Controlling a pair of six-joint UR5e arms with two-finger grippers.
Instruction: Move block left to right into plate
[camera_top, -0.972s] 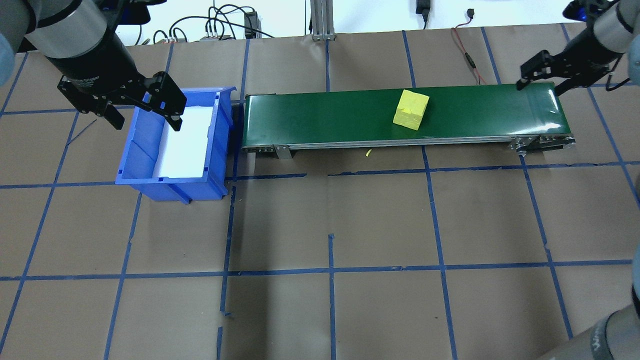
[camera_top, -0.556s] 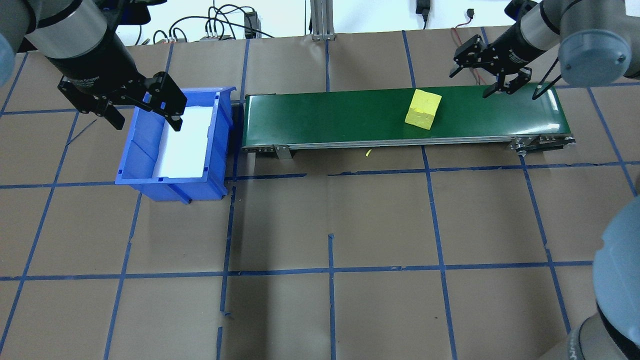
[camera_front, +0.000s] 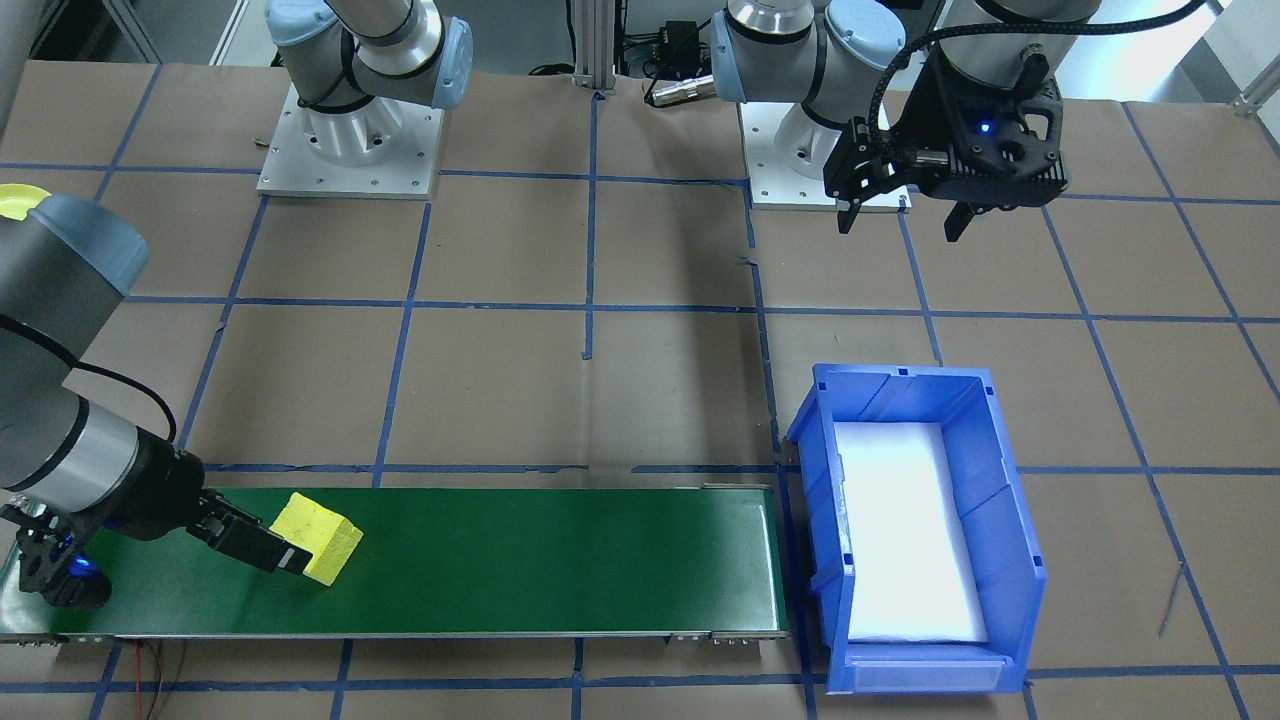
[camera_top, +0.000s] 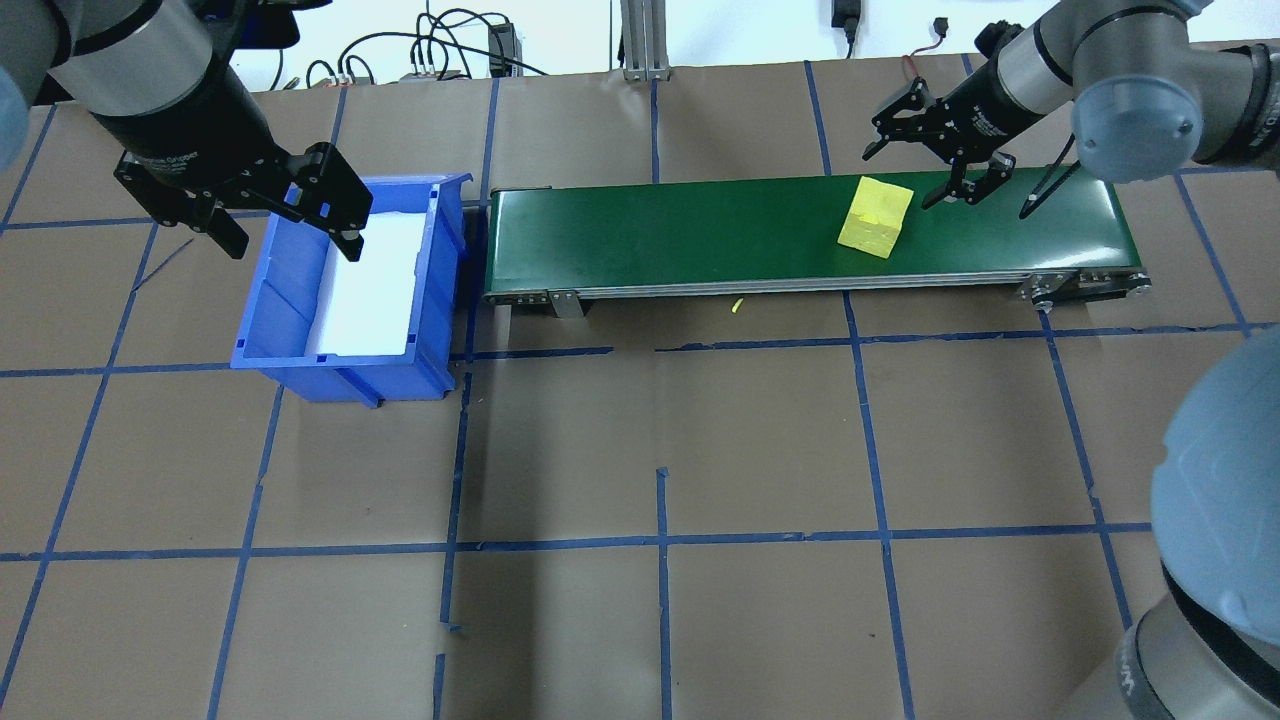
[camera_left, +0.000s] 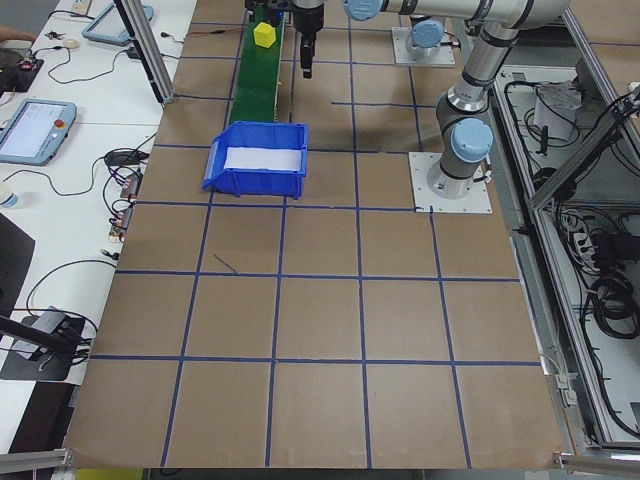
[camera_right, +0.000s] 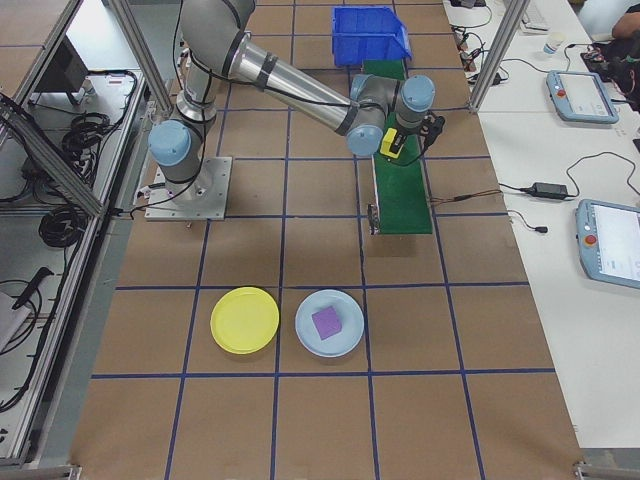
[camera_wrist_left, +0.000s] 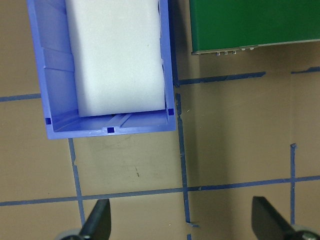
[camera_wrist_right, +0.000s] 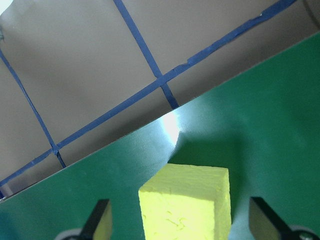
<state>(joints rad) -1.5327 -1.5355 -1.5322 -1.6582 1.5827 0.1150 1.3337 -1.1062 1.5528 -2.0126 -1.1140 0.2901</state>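
A yellow foam block (camera_top: 874, 218) lies on the green conveyor belt (camera_top: 680, 230), toward its right end. My right gripper (camera_top: 898, 180) is open and low over the belt at the block's right side. In the right wrist view the block (camera_wrist_right: 187, 200) sits between the two spread fingers (camera_wrist_right: 100, 222), which do not touch it. The yellow plate (camera_right: 245, 320) lies on the table far from the belt, near my right base. My left gripper (camera_top: 295, 248) hangs open and holds nothing high over the table, just off the near-right corner of the blue bin (camera_top: 340, 375).
A light-blue plate (camera_right: 345, 340) holding a purple block (camera_right: 326, 322) lies beside the yellow plate. The blue bin, lined white, stands at the belt's left end. Cables run along the table's far edge. Brown paper with blue tape lines covers the table.
The block has ridden the belt to the right. My right gripper has swung left from the belt's right end to the block. The left arm has not moved.
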